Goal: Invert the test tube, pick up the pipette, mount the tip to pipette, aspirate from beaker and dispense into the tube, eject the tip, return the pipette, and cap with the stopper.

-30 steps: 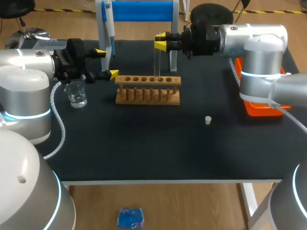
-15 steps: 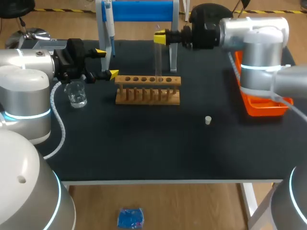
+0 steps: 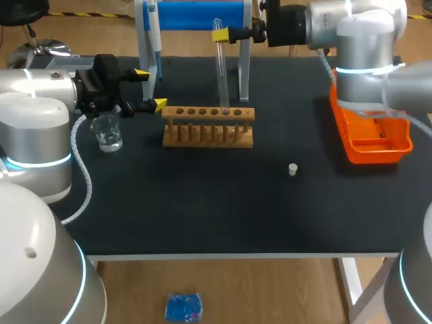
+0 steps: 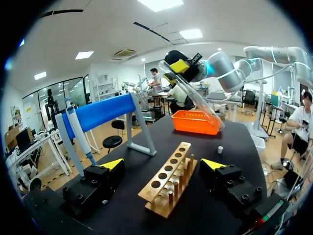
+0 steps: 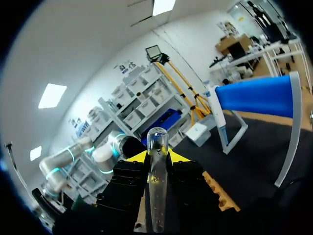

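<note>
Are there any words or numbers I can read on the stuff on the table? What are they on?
None can be read.
Beaker: any marks on the glass are too small to tell.
Pipette: any print on it is too small to tell.
Test tube, wooden rack, stopper, orange tray: no writing shows.

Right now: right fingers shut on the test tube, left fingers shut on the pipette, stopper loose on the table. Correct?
No. The left wrist view shows the left gripper with fingers open, nothing between them; the pipette hangs on its stand beside them. The right gripper is shut on the test tube and the stopper lies on the table.
</note>
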`<state>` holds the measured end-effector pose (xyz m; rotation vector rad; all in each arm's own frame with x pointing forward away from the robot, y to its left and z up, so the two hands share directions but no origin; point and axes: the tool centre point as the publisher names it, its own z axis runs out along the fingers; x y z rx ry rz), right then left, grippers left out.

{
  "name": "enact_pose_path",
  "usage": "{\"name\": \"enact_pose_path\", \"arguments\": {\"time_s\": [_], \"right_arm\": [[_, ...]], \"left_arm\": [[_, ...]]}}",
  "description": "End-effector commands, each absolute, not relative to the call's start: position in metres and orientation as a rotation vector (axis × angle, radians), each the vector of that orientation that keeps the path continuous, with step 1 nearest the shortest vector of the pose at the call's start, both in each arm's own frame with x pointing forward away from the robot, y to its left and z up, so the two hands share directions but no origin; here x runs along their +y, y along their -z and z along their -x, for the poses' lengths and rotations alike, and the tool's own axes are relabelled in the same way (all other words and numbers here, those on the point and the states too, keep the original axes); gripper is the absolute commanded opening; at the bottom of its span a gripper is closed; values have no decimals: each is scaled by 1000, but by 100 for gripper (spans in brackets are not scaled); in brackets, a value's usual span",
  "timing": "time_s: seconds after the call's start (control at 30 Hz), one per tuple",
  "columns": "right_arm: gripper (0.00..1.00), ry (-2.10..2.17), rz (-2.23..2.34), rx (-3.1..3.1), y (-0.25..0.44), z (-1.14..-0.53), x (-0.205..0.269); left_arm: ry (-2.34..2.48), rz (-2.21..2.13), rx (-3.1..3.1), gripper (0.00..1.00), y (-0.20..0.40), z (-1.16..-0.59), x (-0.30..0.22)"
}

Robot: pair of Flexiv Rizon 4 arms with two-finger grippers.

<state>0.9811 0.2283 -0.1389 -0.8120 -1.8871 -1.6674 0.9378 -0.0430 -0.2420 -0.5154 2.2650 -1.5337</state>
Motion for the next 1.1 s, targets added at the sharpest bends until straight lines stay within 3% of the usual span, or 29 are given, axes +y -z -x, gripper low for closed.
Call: {"name": "enact_pose_path", "arguments": {"time_s": [0.03,1.1], "right_arm": [[0,1314,1113,-1614,135,-987,227],[0,1196,1180,-1265,143,-945,205]], "left_arm": [[1533,516,2260,100,243,-937,-43],[1533,516,2260,100,243,-937,-43]]}}
